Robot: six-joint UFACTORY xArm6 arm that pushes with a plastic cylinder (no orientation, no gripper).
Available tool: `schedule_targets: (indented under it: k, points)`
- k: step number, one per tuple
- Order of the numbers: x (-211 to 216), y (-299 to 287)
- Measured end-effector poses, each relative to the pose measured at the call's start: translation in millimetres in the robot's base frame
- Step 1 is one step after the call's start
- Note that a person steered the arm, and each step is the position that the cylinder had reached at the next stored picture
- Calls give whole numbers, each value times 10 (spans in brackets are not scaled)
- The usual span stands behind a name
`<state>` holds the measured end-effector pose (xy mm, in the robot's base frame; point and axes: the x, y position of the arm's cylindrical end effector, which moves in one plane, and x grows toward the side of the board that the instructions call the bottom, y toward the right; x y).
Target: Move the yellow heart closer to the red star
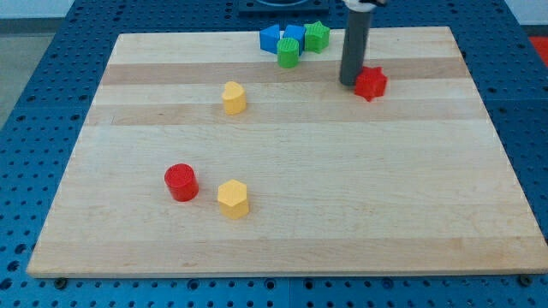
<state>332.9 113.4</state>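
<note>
Bright, even light falls from overhead across the pale wooden desk (282, 231), with no harsh glare on its grain. Shadows are soft and short: a faint dark patch hugs the base of the red cylinder (181, 182) and the yellow hexagonal block (232, 198). The dark rod is slightly smeared near the view's top. Focus is fair throughout, though block edges look a little soft and low in resolution.

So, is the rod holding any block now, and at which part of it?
Nothing is held: the rod has no gripper. My tip stands just at the view's left of the red star, close or touching; the yellow heart lies apart, further left.
</note>
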Motion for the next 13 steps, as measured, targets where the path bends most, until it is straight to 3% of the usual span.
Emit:
schedule_targets:
  k: [3,4,6,7,8,10,12,13]
  points:
    - [772,453]
    - [851,-117]
    - [756,-2281]
    - [455,-2760]
    - [280,-2574]
    - [374,-1836]
    - [179,-2092]
    - [411,-1887]
